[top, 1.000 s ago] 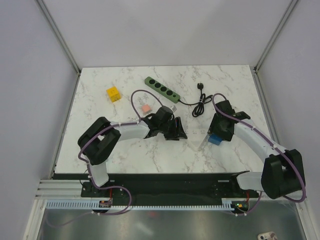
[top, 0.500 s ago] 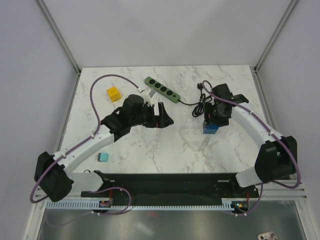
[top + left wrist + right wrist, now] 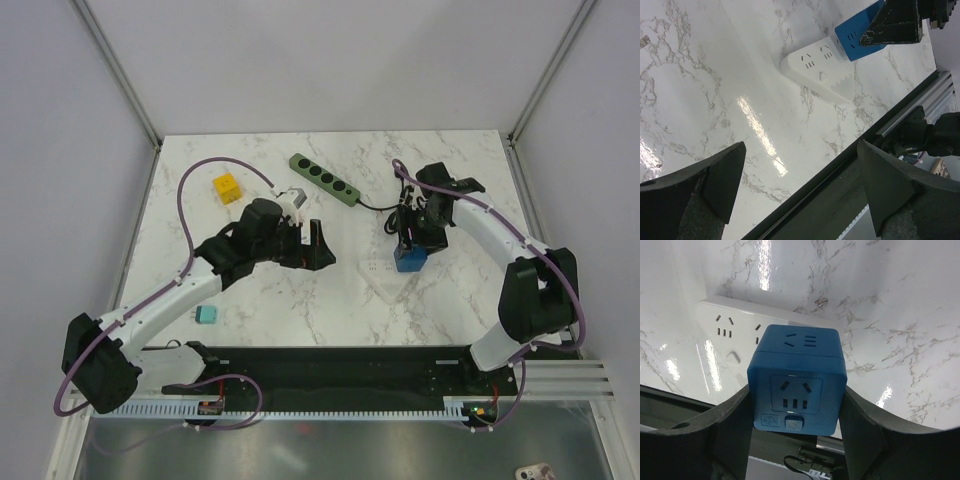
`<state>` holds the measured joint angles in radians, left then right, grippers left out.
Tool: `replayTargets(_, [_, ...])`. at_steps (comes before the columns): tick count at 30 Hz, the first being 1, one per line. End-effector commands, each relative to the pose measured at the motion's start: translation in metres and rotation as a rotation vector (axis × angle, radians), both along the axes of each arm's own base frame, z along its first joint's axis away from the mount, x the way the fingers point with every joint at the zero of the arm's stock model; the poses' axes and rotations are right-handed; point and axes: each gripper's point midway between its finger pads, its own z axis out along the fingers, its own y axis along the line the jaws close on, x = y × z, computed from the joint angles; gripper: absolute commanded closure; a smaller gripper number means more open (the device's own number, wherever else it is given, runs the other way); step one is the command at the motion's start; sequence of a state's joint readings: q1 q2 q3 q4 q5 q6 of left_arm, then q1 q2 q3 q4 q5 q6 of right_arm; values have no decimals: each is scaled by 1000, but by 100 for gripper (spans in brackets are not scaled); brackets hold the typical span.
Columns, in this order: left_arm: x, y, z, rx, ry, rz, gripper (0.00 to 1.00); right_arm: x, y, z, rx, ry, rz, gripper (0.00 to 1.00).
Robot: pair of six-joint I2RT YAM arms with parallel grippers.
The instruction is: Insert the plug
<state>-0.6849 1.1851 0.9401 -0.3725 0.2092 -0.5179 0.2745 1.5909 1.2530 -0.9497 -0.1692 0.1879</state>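
Change: left gripper (image 3: 801,150) jaws went from half shut to fully spread, nothing between them, hovering left of the white power strip (image 3: 722,322). The right gripper (image 3: 795,390) is clamped partway closed on the blue cube adapter (image 3: 800,347), which has shifted onto the strip's end nearest the right arm. Can't tell if it's seated; insertion likely underway. No containers in view.

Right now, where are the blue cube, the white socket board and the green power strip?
blue cube (image 3: 797,390): right wrist view, front face.
white socket board (image 3: 812,70): left wrist view, top face.
green power strip (image 3: 324,179): top external view, middle of its body.
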Motion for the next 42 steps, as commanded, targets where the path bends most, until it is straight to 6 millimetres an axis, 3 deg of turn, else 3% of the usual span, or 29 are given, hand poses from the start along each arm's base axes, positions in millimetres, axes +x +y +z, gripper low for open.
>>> replayTargets(1, [-2, 4, -6, 26, -17, -31, 0, 3, 5, 7, 19, 9, 15, 100])
replayTargets(9, [-4, 3, -5, 6, -13, -23, 1, -3, 2, 1, -5, 68, -6, 100])
replayTargets(15, [-8, -15, -12, -81, 49, -55, 9, -1, 0, 6, -21, 78, -11, 100])
replayTargets(19, [-7, -32, -18, -145, 89, -88, 22, 2, -1, 8, -29, 73, -17, 100])
replayTargets(20, [-7, -38, -22, -158, 108, -105, 33, 3, -1, 9, -28, 70, -15, 100])
replayTargets(23, [1, -54, -24, -204, 134, -123, 49, 5, -1, 12, -33, 74, -10, 100])
replayTargets(26, [9, -67, -23, -229, 146, -133, 56, 0, 0, 6, -32, 100, 0, 100])
replayTargets(32, [19, -90, -42, -233, 197, -166, 60, -10, -2, -6, -56, 133, 8, 100])
replayTargets(42, [25, -102, -70, -206, 224, -170, 62, -15, 5, -18, -62, 169, 39, 100])
